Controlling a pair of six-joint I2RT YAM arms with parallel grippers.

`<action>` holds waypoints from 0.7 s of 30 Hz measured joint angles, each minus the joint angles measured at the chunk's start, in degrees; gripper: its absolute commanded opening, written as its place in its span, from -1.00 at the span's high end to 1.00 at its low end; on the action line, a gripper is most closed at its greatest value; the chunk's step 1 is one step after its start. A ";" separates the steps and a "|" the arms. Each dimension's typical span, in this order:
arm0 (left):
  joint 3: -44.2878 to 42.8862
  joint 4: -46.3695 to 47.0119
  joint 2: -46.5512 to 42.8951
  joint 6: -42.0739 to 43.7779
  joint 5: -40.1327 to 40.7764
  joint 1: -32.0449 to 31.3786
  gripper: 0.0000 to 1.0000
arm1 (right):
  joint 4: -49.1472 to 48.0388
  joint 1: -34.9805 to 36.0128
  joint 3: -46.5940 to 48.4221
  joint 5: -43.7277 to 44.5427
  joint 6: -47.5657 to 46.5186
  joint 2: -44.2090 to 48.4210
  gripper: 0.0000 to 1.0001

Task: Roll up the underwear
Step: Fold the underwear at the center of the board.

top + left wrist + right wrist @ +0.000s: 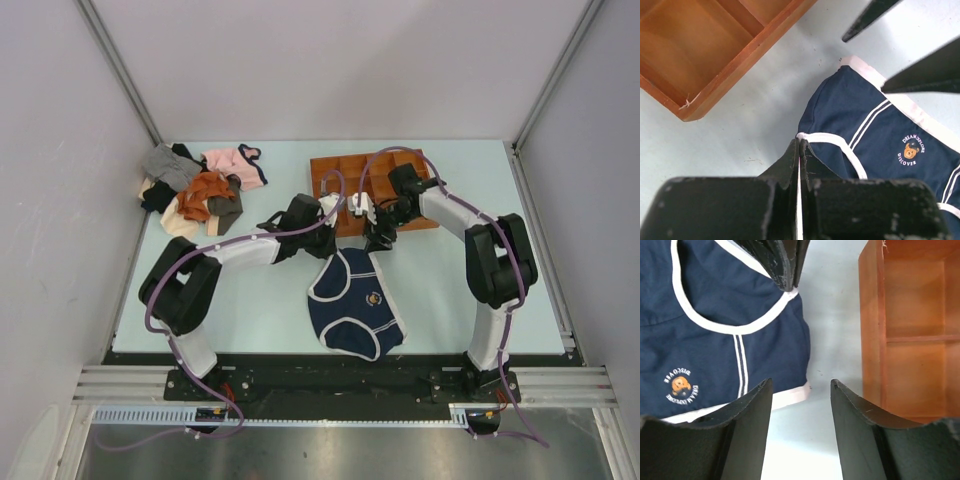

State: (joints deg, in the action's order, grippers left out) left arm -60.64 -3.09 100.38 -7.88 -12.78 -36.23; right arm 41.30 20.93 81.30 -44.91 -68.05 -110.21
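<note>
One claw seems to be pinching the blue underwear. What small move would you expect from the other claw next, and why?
Probably the right gripper should lower and close on the white-trimmed corner just beneath it. The left gripper is shut on the trim of the underwear, while the right hangs open, holding nothing. A second grip on that edge would likely let both arms start the roll.

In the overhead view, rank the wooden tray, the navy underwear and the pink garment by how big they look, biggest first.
1. wooden tray: largest, even though part of it is covered.
2. navy underwear: somewhat smaller, lying spread flat.
3. pink garment: clearly the smallest, and bunched up.
</note>
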 measured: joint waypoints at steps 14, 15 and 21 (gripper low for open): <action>3.80 2.69 0.00 0.39 -4.20 0.24 0.99 | 7.69 0.02 6.78 -0.44 -6.14 -8.50 0.04; 4.17 3.13 0.00 0.39 -4.28 0.24 0.99 | 7.85 0.11 6.80 -0.24 -6.21 -8.59 0.04; 5.60 4.87 0.00 -0.31 -4.44 0.46 0.99 | 7.15 0.72 6.80 2.21 -6.19 -8.61 0.05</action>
State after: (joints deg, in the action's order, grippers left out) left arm -55.05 1.78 100.38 -8.19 -17.21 -35.77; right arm 48.45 21.65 88.09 -42.70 -74.24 -118.83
